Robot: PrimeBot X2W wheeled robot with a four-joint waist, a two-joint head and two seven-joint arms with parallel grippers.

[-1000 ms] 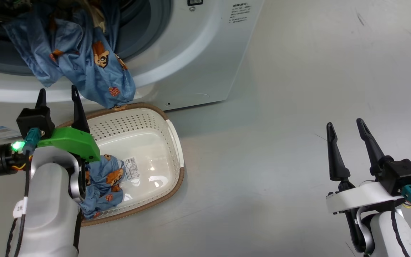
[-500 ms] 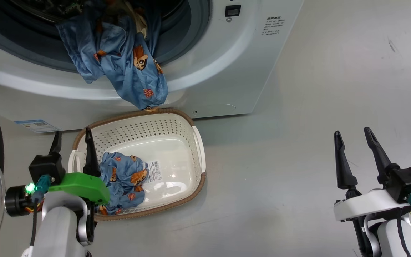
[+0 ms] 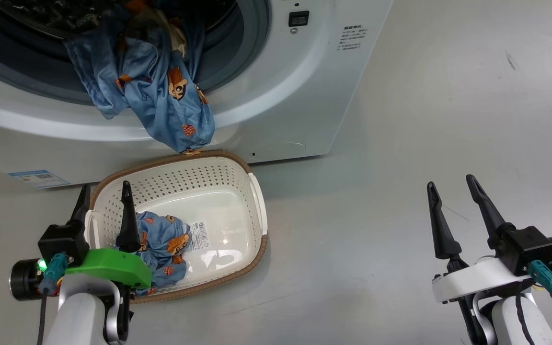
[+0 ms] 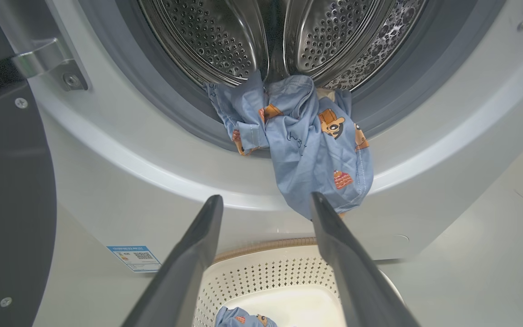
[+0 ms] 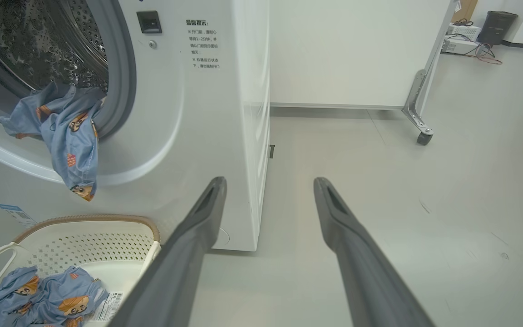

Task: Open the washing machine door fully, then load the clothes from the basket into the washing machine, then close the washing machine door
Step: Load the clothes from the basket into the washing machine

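My left gripper [image 3: 105, 187] hangs over the near left end of the small cream-white perforated plastic basket [image 3: 194, 179], its two dark fingers spread wide and holding nothing. My right gripper [image 3: 450, 181] is well apart to the right, above the bare grey floor [image 3: 400, 143], its fingers also parted and empty.

The basket, trimmed with a brown woven-look rim, sits on the floor just in front of the big white front-loading washing machine [image 3: 281, 96]. A crumpled blue garment printed with orange-brown bears [image 3: 163, 244] lies in its left half beside a barcode sticker [image 3: 198, 233]. From the head view I cannot tell whether my left gripper's inner finger touches the cloth.

Behind the basket, more of the blue bear-print clothes [image 3: 161, 96] spill out of the machine's mouth, draped over the grey rubber gasket [image 4: 120, 59] and hanging down the white front towards the basket's far rim. A bit of cream cloth shows at the top. The shiny perforated steel drum [image 4: 225, 41] gapes behind them. The glossy black round door [image 4: 7, 181] stands swung open at the left on its metal hinge [image 4: 43, 59]. A small blue label [image 3: 39, 178] sits low on the machine's front.
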